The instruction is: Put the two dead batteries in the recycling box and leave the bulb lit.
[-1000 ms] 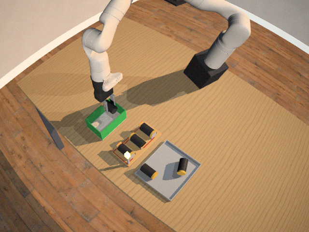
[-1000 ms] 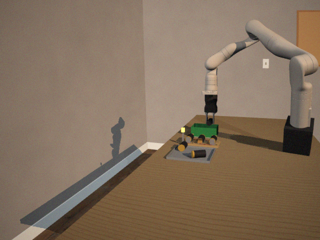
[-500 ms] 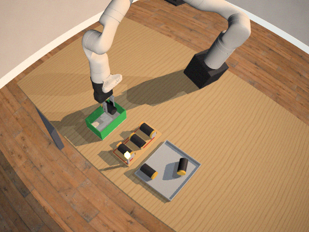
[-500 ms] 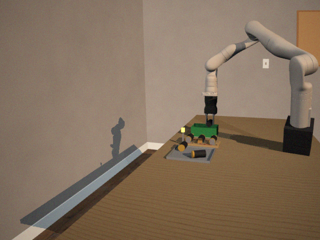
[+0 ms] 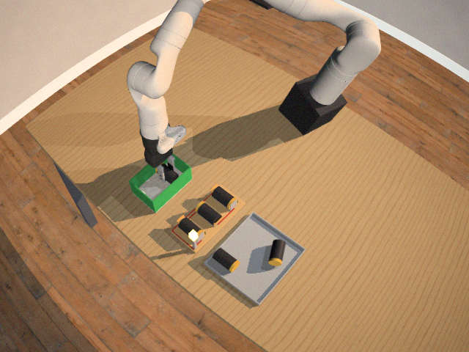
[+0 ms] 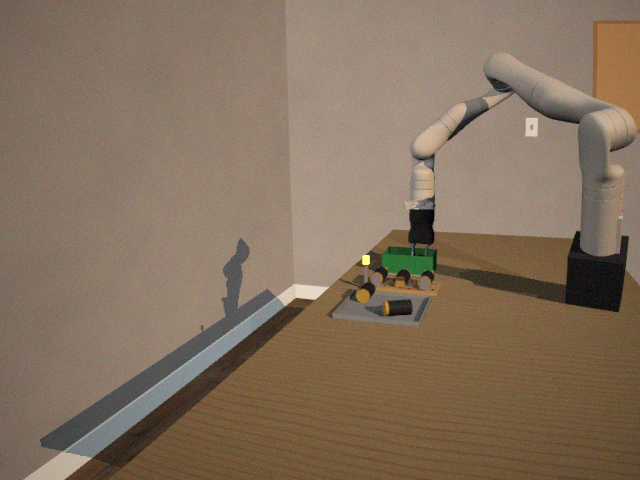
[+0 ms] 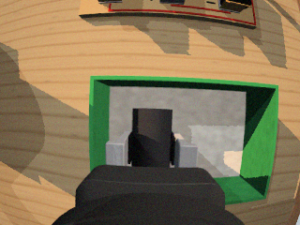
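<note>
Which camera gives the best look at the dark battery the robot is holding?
The wrist view: the dark cylindrical battery fills the middle, clamped in the gripper over the green recycling box. The top view shows it small; in the exterior view the box wall hides it.

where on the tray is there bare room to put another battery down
The tray's bare patches are the middle strip between its two batteries and the near corner beyond them. The holder is full: three batteries, bulb lit. The green box is crowded by the tool holding a battery.
</note>
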{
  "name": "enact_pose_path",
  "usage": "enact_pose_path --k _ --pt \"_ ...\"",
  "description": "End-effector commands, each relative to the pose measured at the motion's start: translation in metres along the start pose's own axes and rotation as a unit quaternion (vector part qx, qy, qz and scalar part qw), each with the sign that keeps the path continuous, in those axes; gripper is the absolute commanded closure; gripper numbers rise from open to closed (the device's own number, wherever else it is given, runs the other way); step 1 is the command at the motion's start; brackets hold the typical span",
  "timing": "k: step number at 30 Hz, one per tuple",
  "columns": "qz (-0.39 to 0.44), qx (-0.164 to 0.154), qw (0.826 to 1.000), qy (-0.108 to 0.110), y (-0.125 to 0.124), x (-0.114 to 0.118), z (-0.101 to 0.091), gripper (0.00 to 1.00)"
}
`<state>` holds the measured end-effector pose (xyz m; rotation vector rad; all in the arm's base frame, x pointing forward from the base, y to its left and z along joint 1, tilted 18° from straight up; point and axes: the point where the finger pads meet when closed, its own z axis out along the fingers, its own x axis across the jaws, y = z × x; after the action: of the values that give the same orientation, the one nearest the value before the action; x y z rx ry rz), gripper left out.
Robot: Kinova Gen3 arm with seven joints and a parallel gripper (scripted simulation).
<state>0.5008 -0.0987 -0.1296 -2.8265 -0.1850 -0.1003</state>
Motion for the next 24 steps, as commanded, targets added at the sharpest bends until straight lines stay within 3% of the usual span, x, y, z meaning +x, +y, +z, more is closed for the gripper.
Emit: enact_pose_path --k 1,14,15,24 --pt "-0.001 0.003 1.0 -0.002 -0.0039 -0.0003 0.0066 0.43" --pt "-0.001 0.003 1.0 -0.002 -0.0039 -0.0003 0.0069 0.43" --pt "-0.001 0.003 1.0 -0.002 -0.0039 -0.0003 0.0069 0.1" --pt "-0.001 0.003 1.0 -0.002 -0.0039 -0.0003 0.0069 0.1"
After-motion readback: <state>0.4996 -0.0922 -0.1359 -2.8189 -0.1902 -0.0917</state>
